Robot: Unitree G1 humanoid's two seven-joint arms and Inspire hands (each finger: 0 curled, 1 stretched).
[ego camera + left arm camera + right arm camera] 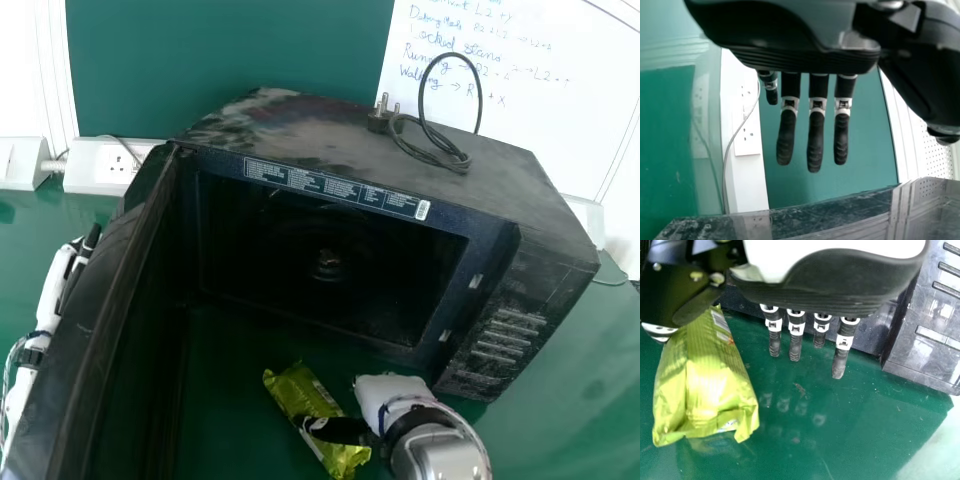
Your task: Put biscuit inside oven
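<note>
The yellow-green biscuit packet (305,410) lies on the green table in front of the black oven (330,300), whose door (100,330) stands wide open on the left. My right hand (395,395) is just right of the packet, its thumb reaching across the wrapper. In the right wrist view my right hand (795,337) has its fingers straight, with the packet (705,390) on the thumb side, not gripped. Beyond the door, at the far left, is my left hand (75,270); the left wrist view shows the left hand (816,135) with fingers straight.
A black cable with its plug (380,118) rests on top of the oven. White socket boxes (110,165) stand behind the door at the left. A whiteboard (540,90) is behind the oven. The oven's control panel side (515,335) rises beyond my right hand.
</note>
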